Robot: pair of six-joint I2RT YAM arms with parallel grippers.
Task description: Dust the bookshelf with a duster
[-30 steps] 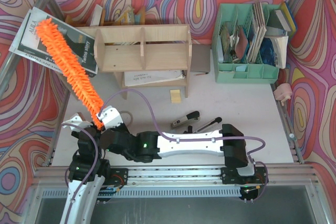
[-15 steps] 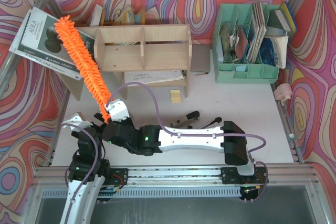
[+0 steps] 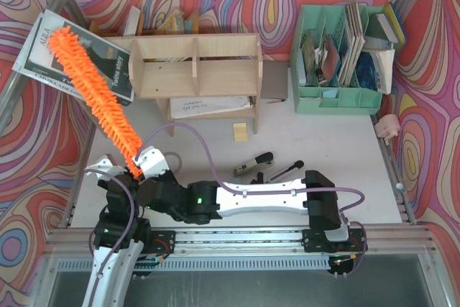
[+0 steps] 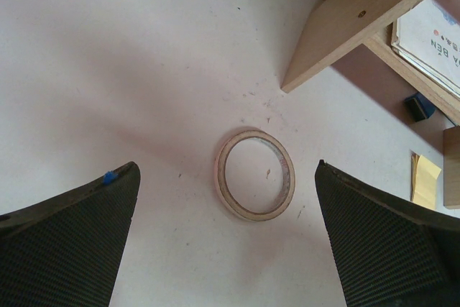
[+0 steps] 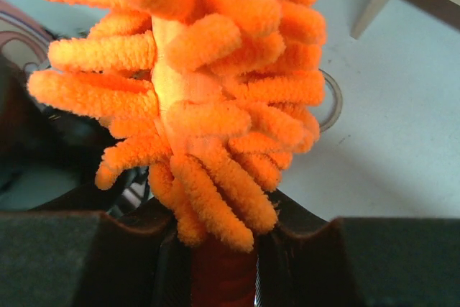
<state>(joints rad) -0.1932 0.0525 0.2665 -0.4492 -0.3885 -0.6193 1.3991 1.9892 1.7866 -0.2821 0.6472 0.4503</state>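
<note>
The bookshelf (image 3: 194, 70) is a low plywood unit at the back left; one of its legs (image 4: 359, 16) shows in the left wrist view. The orange fluffy duster (image 3: 97, 98) slants up and left, with its tip over a magazine left of the shelf and not touching the shelf. My right gripper (image 3: 144, 163) is shut on the duster's handle just below the fluff (image 5: 201, 91), and its jaws (image 5: 223, 249) are closed around the red-orange stem. My left gripper (image 4: 226, 165) is open and empty, pointing nearly level above the table near the front left.
A tape ring (image 4: 255, 174) lies on the table under the left gripper. A magazine (image 3: 43, 62) leans at the far left. A mint-green organiser (image 3: 338, 98) stands at the back right. A black tool (image 3: 253, 165), a pen (image 3: 286, 171) and a yellow note pad (image 3: 240, 130) lie mid-table.
Half a second ago the duster was swung right, up against the shelf's left end. It is now back to the left over the magazine, as it was a second ago. The left arm has not moved.
</note>
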